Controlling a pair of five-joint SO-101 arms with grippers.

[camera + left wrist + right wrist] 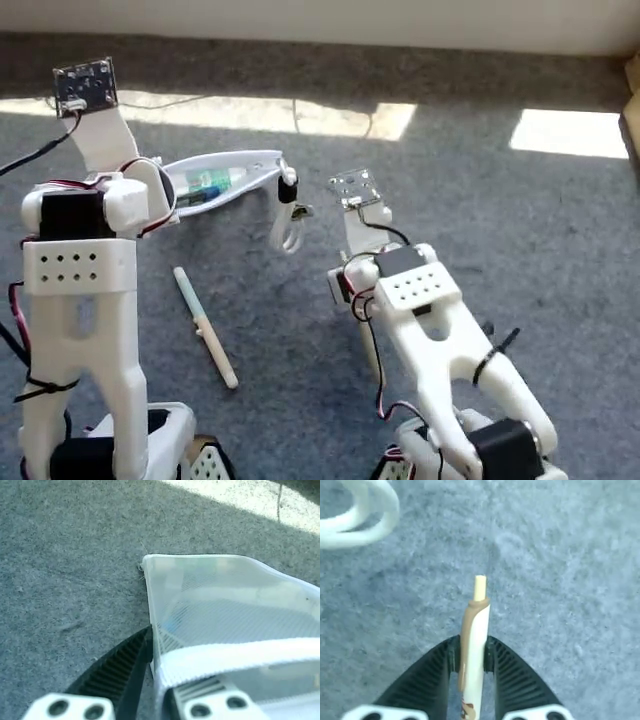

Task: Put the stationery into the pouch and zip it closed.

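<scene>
Right wrist view shows the right gripper [471, 644] jaws clamped on 1 pen [475, 625], apparently for loading, while the left gripper [156, 652] jaws pinch the pouch [225, 595] edge, likely steadying it on the worktop [500, 230], with a 2nd pen [205, 325] loose nearby.

Grey carpet [520, 260], sunlit patches [570, 132] at the back; thin cable [295, 108] crossing one

No text can be read: marks on the pen [474, 645] and inside the pouch [250, 165] are illegible.
</scene>
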